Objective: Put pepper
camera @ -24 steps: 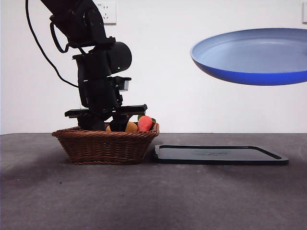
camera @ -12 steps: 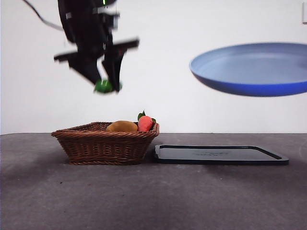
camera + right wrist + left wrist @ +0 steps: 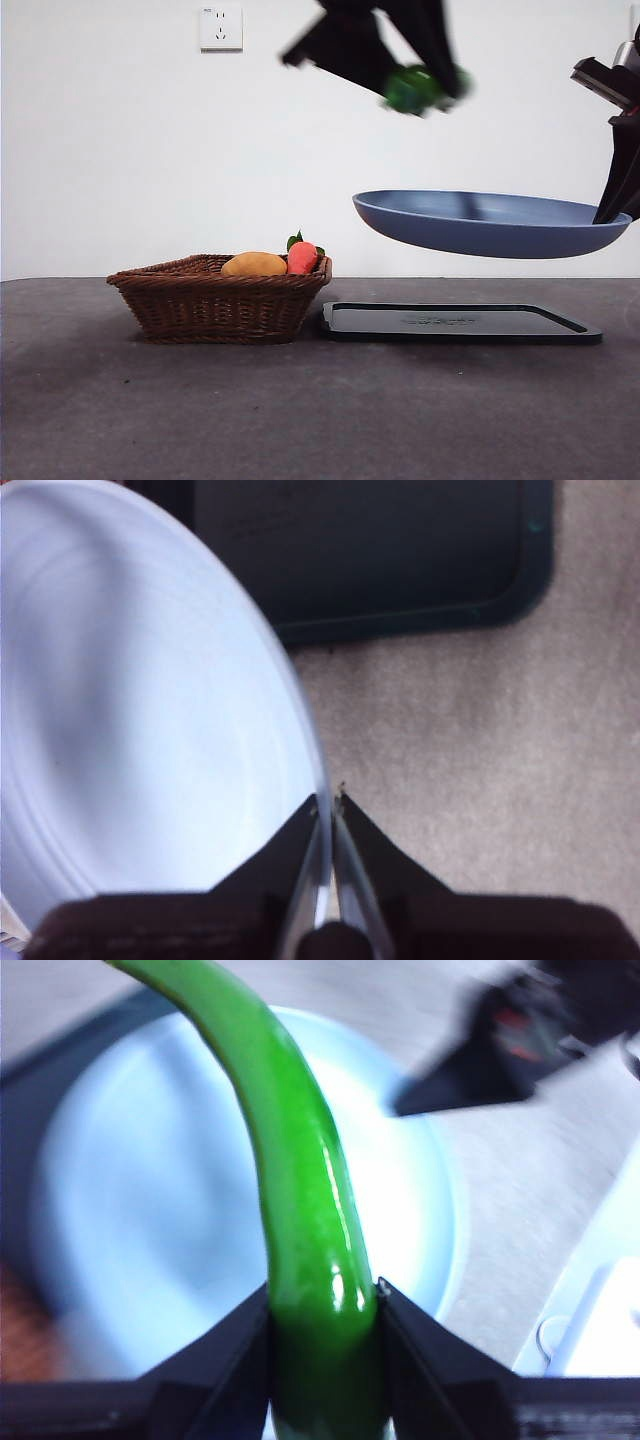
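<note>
pepper [image 3: 300, 1210] is what we see first: a long glossy green one, clamped between the two black jaws of the left gripper [image 3: 325, 1310], its free length curving away over the pale blue plate [image 3: 130, 1250]. in the front view we see only the pepper's green end [image 3: 415, 88], blurred, high in the air above the plate [image 3: 490, 225] and well clear of it. the left gripper [image 3: 420, 85] comes in dark from the top edge, smeared by motion.

we see the right gripper [image 3: 328, 810] pinching the plate's rim [image 3: 300, 740] edge-on between its closed jaws; in the front view it [image 3: 612, 205] holds the plate at the far right, off the table and tilted slightly. below the plate lies a black tray [image 3: 460, 323], flat on the grey table [image 3: 300, 420]. just beside the tray's end stands a wicker basket [image 3: 220, 300] with a yellow-orange oval item [image 3: 254, 264] and a red-orange item with green leaves [image 3: 302, 256] showing above its rim.

half a second ago we had the pepper above the basket; it now hangs over the plate, and the plate has come lower and further toward the basket.

we cannot make out the pepper's full length in the front view, and the left wrist view is soft, with the right gripper [image 3: 520, 1035] a dark blur beyond the plate.
</note>
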You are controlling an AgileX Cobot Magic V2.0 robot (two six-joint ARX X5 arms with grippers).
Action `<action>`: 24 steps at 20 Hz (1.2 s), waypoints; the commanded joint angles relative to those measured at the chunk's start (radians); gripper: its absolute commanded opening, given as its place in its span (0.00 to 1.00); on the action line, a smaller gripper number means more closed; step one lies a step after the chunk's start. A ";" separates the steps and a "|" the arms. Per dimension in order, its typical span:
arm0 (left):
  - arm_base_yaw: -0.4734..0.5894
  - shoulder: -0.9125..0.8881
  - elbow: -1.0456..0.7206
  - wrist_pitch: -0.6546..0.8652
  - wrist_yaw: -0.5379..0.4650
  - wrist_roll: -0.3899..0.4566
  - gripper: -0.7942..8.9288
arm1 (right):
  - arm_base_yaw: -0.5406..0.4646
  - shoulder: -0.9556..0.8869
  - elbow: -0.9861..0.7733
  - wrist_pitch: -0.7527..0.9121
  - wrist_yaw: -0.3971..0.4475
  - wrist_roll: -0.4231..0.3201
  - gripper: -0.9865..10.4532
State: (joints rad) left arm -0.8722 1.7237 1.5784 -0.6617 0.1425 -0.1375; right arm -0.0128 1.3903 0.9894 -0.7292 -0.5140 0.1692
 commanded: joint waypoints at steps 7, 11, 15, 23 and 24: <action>-0.038 0.195 0.018 0.078 -0.074 0.087 0.17 | 0.002 0.009 0.016 -0.013 -0.011 0.009 0.09; -0.042 0.218 0.018 0.077 -0.056 0.086 0.25 | 0.002 0.009 0.016 -0.013 -0.010 0.009 0.09; -0.050 0.218 0.018 0.077 -0.057 0.086 0.33 | 0.002 0.009 0.016 -0.013 -0.005 0.011 0.09; -0.050 0.162 0.020 0.043 -0.055 0.086 0.34 | 0.002 0.011 0.016 -0.066 0.049 0.043 0.09; -0.050 0.147 0.020 0.040 -0.056 0.087 0.34 | 0.002 0.012 0.016 -0.074 0.051 0.045 0.09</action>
State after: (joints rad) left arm -0.9104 1.8652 1.5784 -0.6273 0.0856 -0.0605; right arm -0.0128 1.3903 0.9890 -0.8112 -0.4587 0.2039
